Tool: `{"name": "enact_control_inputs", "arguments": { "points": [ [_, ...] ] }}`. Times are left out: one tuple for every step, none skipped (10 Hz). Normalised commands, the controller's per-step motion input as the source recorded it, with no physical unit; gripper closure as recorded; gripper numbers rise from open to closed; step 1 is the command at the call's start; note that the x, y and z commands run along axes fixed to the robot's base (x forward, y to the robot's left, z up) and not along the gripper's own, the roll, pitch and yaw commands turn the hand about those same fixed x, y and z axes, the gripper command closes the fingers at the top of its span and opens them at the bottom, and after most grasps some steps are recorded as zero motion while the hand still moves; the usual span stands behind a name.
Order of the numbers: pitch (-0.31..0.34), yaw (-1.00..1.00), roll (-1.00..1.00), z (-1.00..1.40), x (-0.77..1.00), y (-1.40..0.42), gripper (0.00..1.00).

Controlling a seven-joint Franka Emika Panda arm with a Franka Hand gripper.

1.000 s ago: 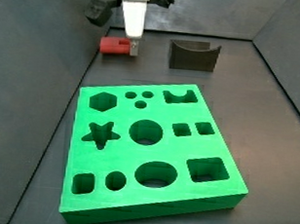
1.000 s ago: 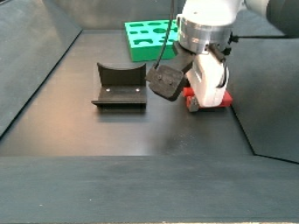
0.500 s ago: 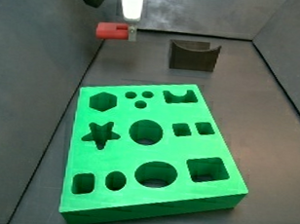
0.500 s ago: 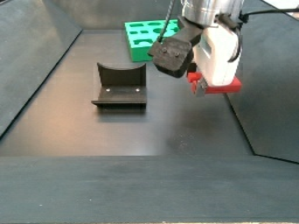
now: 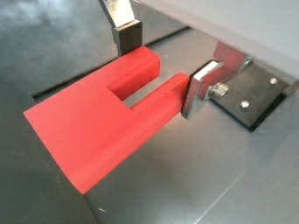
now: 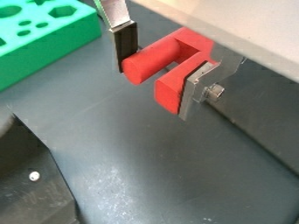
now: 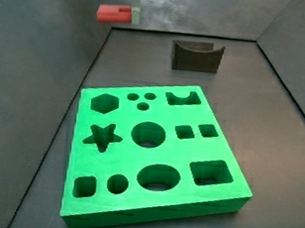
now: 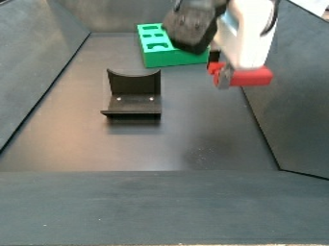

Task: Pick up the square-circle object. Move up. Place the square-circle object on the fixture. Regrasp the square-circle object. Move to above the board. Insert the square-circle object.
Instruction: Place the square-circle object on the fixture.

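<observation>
**Peg lifted clear, fixture next**

The large bright green rectangular board (image 7: 152,156), a slab cut with star, hexagon, circle and square openings, lies on the dark floor and plays no part yet. The small dark grey-black fixture (image 8: 131,94), a block with a curved notch in its top, stands apart from it on the floor, empty. The gripper (image 8: 240,58) hangs high above the floor in both side views, off to one side of the fixture rather than over it.

By the look of it, the step in hand is the move up — the pick is done and the placing has not begun. The next move calls for carrying the piece across until it sits over the fixture's notch, then lowering it squarely so it seats in the curve before the fingers let go for the regrasp.

The small red plastic square-circle object (image 5: 111,114) is clamped between the two silver finger plates, one dark pad (image 6: 128,44) against each of its outer sides, and touches nothing else. In both wrist views it reads as a blocky body with a deep rectangular slot opening at the gripped end — two prongs. Its surface is smooth, matt, uniformly red; its rounded end I can make out in the second wrist view.
</observation>
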Motion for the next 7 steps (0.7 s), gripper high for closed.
{"name": "enact_control_inputs", "arguments": {
  "points": [
    [0.02,0.02,-0.07,1.0,-0.02,-0.02,1.0],
    [0.021,0.02,-0.09,1.0,-0.03,-0.02,1.0],
    [0.022,0.02,-0.1,0.87,-0.02,-0.02,1.0],
    [0.026,0.01,-0.11,0.72,-0.01,-0.02,1.0],
    [0.033,0.01,-0.12,0.56,-0.01,-0.01,1.0],
    [0.045,0.0,-0.13,0.36,0.0,-0.01,1.0],
    [0.052,-0.01,-0.14,0.2,0.01,-0.01,1.0]
  ]
}}
